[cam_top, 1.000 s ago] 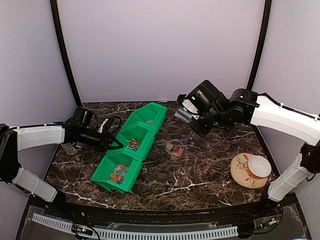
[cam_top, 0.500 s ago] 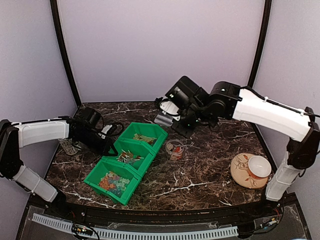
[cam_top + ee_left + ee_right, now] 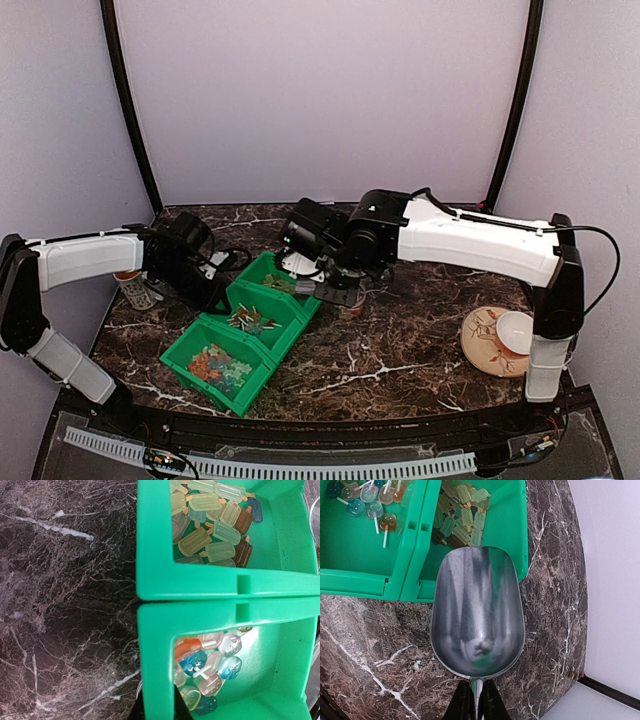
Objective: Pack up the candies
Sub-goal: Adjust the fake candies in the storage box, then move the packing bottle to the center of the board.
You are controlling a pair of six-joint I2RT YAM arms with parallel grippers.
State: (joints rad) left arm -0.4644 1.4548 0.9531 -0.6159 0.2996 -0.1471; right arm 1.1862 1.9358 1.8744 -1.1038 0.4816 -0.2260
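A green three-compartment bin [image 3: 262, 345] lies slantwise at left centre and holds the candies: orange and blue ones in the near compartment [image 3: 216, 365], mixed ones in the middle, pale green ones at the far end [image 3: 280, 284]. My left gripper [image 3: 218, 293] is shut on the bin's left wall. The left wrist view shows that wall [image 3: 157, 680] between my fingers [image 3: 159, 706], with round lollipop candies [image 3: 210, 665] and popsicle-shaped candies [image 3: 210, 525]. My right gripper [image 3: 322, 276] is shut on the handle of a metal scoop [image 3: 298, 263]. In the right wrist view [image 3: 477, 701] the scoop [image 3: 477, 610] is empty and hovers over the far compartment's corner, near the popsicle candies [image 3: 462, 515].
A patterned plate [image 3: 482, 345] with a white bowl [image 3: 520, 330] sits at the right front. A patterned cup stands at the left. A small clear cup [image 3: 352, 302] is mostly hidden under my right arm.
My right arm has swung left with the scoop, from the back right to above the bin's far end. My left gripper has dragged the bin leftward and nearer.
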